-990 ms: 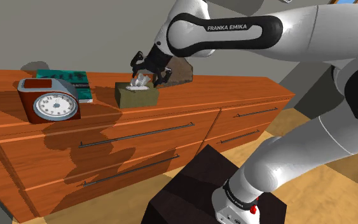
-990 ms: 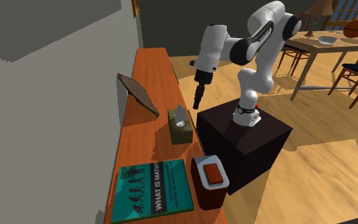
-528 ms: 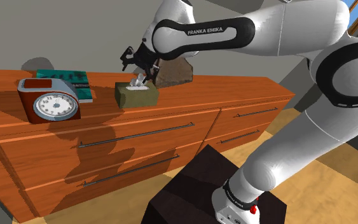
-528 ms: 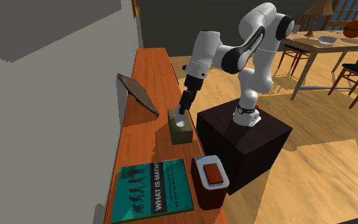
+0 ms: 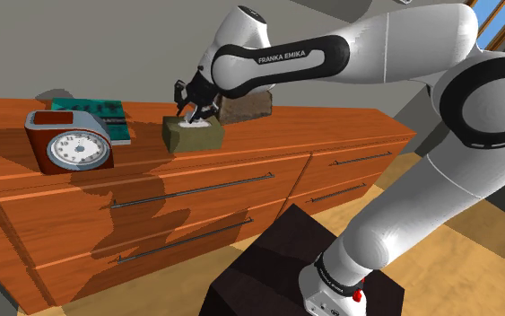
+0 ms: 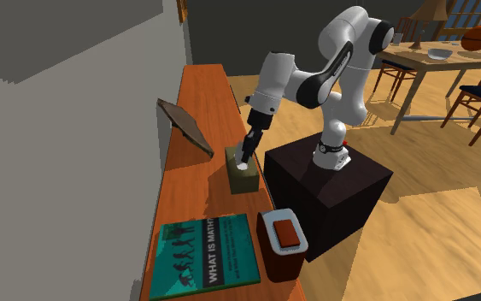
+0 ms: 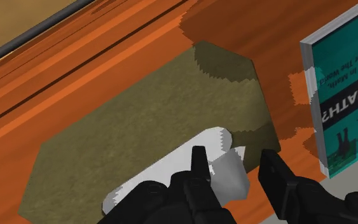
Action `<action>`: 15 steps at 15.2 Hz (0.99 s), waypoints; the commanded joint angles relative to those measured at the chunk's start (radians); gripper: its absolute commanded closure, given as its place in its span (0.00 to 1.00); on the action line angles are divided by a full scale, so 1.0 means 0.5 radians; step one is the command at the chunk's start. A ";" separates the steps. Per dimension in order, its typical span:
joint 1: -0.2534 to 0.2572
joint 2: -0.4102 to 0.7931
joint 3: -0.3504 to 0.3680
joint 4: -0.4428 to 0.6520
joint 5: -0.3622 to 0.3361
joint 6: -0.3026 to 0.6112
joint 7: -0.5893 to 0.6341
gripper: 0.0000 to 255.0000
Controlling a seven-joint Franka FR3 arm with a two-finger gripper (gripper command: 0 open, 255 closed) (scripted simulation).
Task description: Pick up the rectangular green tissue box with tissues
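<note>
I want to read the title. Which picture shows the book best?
The second exterior view: the book shows its teal cover and title. In the shoulder view the clock hides part of it; the wrist view catches one edge.

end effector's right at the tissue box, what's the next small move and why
Probably close the end effector. Its open fingers sit low at the olive-green tissue box, one on either side of the white tissue, so closing should pinch that tissue.
</note>
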 commanded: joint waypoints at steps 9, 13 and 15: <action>-0.002 -0.009 -0.004 0.012 0.003 -0.030 -0.004 1.00; -0.003 -0.044 -0.010 0.086 0.010 -0.138 -0.007 1.00; -0.004 -0.059 -0.013 0.125 0.013 -0.192 -0.007 1.00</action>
